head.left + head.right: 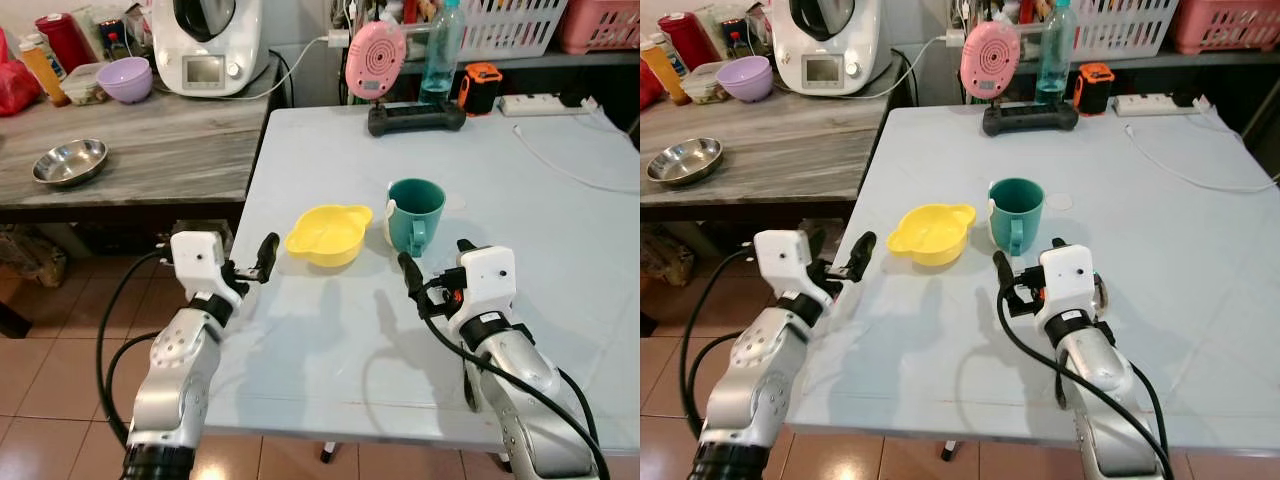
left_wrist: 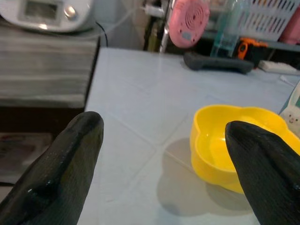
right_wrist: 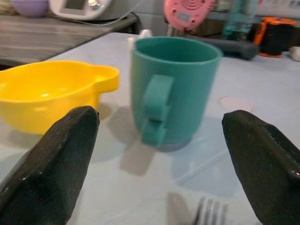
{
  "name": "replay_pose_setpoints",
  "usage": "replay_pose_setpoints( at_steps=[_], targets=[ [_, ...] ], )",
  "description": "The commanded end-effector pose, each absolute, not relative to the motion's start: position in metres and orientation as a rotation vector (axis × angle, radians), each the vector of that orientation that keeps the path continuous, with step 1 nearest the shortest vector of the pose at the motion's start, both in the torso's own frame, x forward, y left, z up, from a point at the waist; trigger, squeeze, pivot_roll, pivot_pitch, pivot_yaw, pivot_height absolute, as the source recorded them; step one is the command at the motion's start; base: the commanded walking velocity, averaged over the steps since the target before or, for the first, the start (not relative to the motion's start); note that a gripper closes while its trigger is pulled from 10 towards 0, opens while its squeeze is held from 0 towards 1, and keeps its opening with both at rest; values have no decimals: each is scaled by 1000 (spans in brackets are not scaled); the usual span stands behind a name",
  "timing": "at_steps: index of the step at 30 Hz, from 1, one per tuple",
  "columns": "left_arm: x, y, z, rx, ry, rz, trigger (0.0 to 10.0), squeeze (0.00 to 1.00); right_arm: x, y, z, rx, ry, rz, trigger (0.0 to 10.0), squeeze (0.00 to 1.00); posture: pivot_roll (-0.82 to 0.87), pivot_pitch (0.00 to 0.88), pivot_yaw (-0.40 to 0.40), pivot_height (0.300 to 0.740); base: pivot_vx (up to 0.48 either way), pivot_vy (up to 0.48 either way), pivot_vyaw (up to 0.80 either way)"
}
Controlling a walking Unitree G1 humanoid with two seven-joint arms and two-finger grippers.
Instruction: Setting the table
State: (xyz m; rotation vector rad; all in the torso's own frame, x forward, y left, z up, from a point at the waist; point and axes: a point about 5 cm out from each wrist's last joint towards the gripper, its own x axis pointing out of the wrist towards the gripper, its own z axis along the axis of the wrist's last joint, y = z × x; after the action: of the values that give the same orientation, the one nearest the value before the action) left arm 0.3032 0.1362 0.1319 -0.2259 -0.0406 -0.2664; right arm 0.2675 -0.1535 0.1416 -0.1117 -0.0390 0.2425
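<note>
A yellow bowl (image 1: 328, 234) with two small lugs sits on the pale blue table (image 1: 560, 230), and a teal mug (image 1: 414, 215) stands upright just to its right, handle towards me. My left gripper (image 1: 262, 262) hovers open at the table's left edge, pointing past the bowl's left side from a short distance. To the right, my right gripper (image 1: 436, 258) is open just in front of the mug (image 3: 173, 89), which stands between its fingers' line but apart from them. Fork tines (image 3: 211, 214) lie on the table below the right gripper.
A grey wooden side table (image 1: 170, 150) on the left holds a steel bowl (image 1: 70, 160), a purple bowl (image 1: 125, 78) and a white kitchen appliance (image 1: 205, 45). At the table's far end stand a pink round device (image 1: 375, 58), a water bottle (image 1: 441, 50), a power strip (image 1: 545, 102) and a white cable (image 1: 570, 165).
</note>
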Motion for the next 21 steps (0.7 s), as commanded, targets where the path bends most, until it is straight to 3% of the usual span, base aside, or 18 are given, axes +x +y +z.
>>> replay_pose_setpoints(
  at_steps=[1,11,21],
  targets=[
    [307,137,128,-249,0,-270,10000,0,263,-148,144,-114,-45,279,10000,0,-211,115,132,740,0,0,0],
    [328,112,135,-366,118,-383,10000,0,246,-135,140,-125,-29,357,10000,0,-241,125,160,740,0,0,0],
    [331,109,127,-404,212,-383,10000,0,245,-132,140,-113,-20,392,10000,0,-234,131,155,740,0,0,0]
  ],
)
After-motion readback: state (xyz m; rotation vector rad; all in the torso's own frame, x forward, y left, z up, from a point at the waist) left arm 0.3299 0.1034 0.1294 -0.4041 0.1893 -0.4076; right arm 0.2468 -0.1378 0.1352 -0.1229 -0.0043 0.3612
